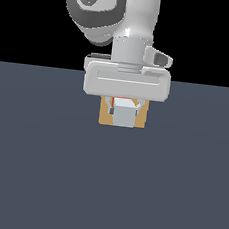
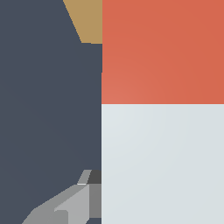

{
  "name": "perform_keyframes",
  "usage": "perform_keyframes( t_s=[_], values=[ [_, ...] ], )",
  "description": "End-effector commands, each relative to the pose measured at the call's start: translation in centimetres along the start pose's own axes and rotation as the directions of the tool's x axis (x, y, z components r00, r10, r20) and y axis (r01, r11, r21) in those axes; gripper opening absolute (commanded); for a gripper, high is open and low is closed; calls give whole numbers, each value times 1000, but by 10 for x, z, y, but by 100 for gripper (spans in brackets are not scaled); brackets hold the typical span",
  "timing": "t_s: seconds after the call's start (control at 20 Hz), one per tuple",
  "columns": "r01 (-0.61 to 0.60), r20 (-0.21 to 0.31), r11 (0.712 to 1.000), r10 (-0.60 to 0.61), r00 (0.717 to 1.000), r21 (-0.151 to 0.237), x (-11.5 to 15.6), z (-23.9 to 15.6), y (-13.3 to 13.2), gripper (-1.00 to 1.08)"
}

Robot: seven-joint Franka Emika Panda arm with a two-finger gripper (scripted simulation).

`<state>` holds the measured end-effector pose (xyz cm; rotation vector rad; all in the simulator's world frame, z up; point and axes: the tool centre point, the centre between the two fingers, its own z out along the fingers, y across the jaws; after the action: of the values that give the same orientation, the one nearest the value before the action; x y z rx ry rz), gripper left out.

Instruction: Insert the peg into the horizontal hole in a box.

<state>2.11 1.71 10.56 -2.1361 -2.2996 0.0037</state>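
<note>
The pincer (image 1: 123, 105) is closed on the peg (image 1: 124, 112), gripping it from above with one finger (image 2: 65, 208) pressed to its side. The peg's pale grey-white end faces the exterior camera; its orange-red part (image 2: 162, 50) points toward the box (image 1: 104, 116). The tan box stands on the dark surface (image 1: 106, 186) directly behind the peg, its face visible on both sides of the peg. The hole is hidden behind the peg, so whether the peg has entered it cannot be told.
</note>
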Motion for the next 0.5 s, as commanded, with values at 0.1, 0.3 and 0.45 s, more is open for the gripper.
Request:
perform_keyframes(
  t_s=[0.1, 0.3, 0.45],
  values=[
    [-15, 0, 1000, 15, 1000, -4, 2, -4, 3, -100],
    [-14, 0, 1000, 14, 1000, 0, 2, -2, 2, -100],
    [-15, 0, 1000, 15, 1000, -6, 1, -6, 5, -100]
  ],
)
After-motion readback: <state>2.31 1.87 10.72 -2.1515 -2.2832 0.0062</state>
